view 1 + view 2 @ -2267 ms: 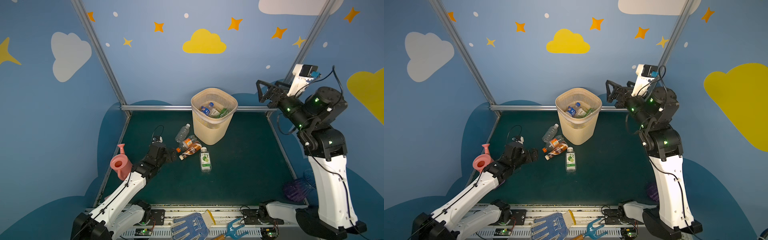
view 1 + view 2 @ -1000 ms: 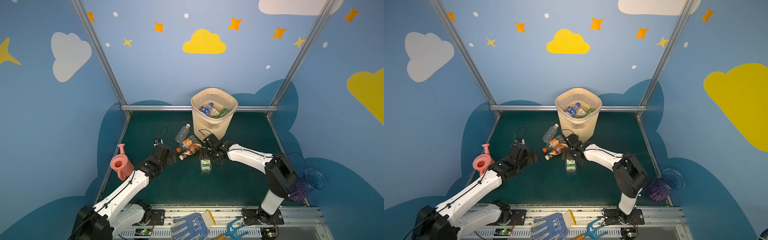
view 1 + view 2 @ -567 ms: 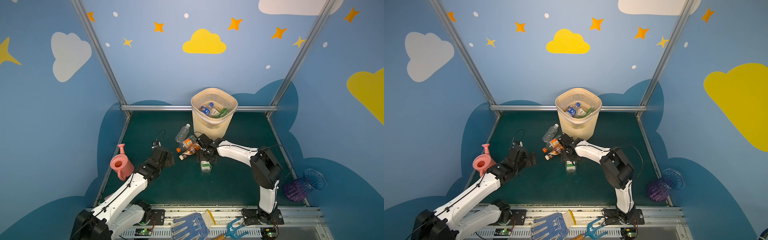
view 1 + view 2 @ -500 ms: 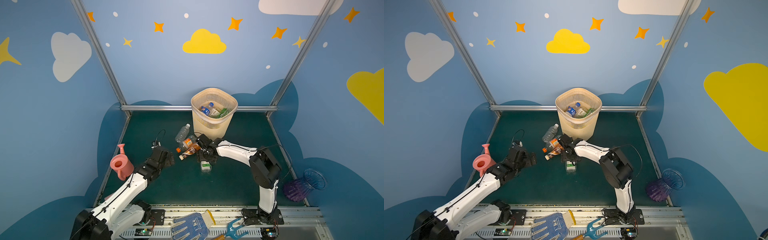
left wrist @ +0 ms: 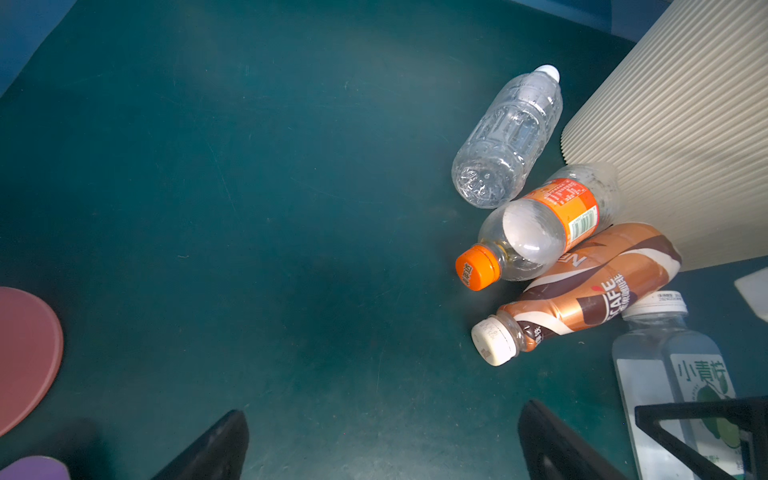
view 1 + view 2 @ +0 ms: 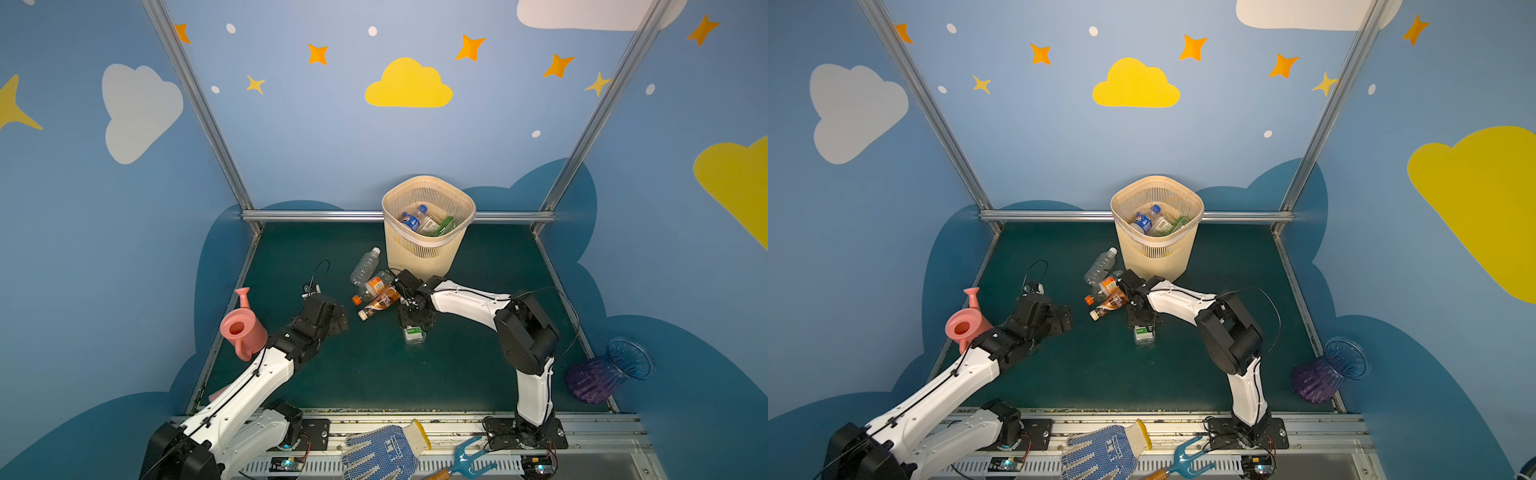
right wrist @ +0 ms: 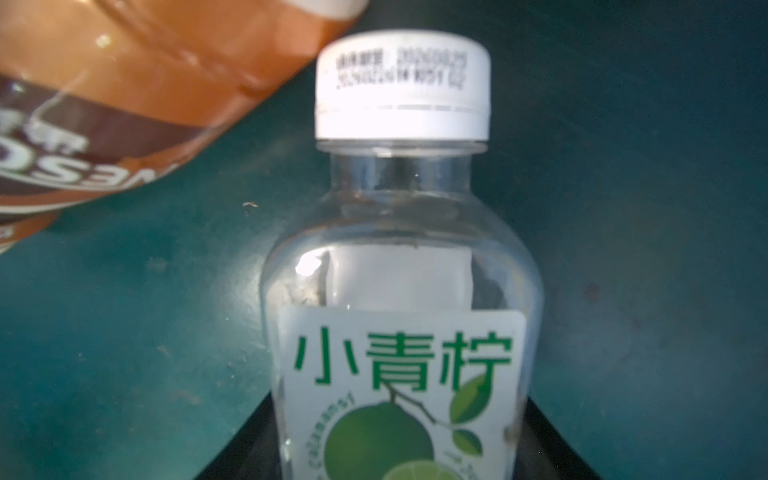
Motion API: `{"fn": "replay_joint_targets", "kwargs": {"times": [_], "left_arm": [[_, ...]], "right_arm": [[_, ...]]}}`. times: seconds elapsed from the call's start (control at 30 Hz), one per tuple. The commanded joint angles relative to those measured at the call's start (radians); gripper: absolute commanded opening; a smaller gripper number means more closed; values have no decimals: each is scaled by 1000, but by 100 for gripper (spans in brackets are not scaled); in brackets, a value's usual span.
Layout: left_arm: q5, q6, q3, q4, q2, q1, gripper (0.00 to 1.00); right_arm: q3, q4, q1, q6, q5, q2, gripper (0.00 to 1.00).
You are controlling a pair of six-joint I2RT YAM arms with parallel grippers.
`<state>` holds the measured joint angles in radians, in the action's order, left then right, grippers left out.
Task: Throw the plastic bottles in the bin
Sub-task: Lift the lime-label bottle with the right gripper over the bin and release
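your right gripper [image 6: 413, 316] is straddling the lime-label bottle [image 7: 399, 291] lying flat just in front of the bin [image 6: 428, 253], cap pointing binward; fingers [image 7: 245, 444] are flanking its body across the long axis, can't tell if they're pinching; left gripper [image 5: 382, 436] is hanging wide open, farther off

Bin [image 6: 415, 253] at tabletop's [image 6: 374, 374] rear with bottles [image 6: 415, 219] inside, four more before it — lime-drink bottle [image 6: 413, 334] frontmost — watering can [image 6: 243, 332] left.
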<state>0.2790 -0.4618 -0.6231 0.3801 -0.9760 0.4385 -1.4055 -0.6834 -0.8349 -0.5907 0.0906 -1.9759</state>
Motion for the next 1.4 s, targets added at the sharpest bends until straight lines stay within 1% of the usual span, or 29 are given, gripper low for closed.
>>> {"fn": "replay_joint_targets", "kwargs": {"times": [0.0,0.17,0.3,0.4,0.47,0.6,0.67,0.73,0.8,0.93,1.0,1.03,1.07,1.1,1.13,1.17,1.23,1.27,1.37], "left_arm": [[20,-4,14,18,15,-5,100],[22,-1,11,10,7,-6,100],[8,-2,0,-16,-26,-7,100],[-1,2,-21,-29,-63,-7,100],[-9,3,-37,-36,-88,-7,100],[-43,-1,-68,-48,-134,-7,100],[-71,1,-88,-47,-162,-8,100],[-108,20,-103,-47,-188,-7,100],[-135,23,-116,-51,-209,-7,100],[-162,13,-123,-66,-228,-4,100],[-167,11,-121,-75,-223,-1,100],[-166,12,-121,-79,-220,1,100],[-165,13,-121,-80,-217,2,100],[-162,16,-121,-77,-214,2,100],[-159,21,-124,-69,-211,3,100],[-150,27,-126,-59,-205,4,100],[-142,33,-119,-60,-195,6,100],[-144,36,-114,-66,-192,7,100],[-134,45,-115,-75,-186,27,100]], "right_arm": [[-8,-34,-4,33,26,90,53],[-29,-21,-4,97,88,302,51],[-93,28,-5,213,144,502,50],[-139,150,-12,339,196,658,47],[-177,246,-17,432,208,748,47],[-237,427,-20,613,257,836,47],[-261,511,-15,689,278,838,49],[-302,521,11,712,269,798,50],[-355,463,71,657,219,720,51],[-418,323,226,464,-21,510,53],[-483,235,282,408,-131,372,57],[-541,167,302,395,-152,297,59],[-606,100,315,400,-148,238,64],[-664,48,320,419,-130,208,73],[-705,23,321,412,-79,209,85],[-696,63,321,414,-45,240,89],[-596,243,318,427,13,346,93],[-568,294,321,435,32,393,94],[-606,256,312,458,59,456,96]]}}
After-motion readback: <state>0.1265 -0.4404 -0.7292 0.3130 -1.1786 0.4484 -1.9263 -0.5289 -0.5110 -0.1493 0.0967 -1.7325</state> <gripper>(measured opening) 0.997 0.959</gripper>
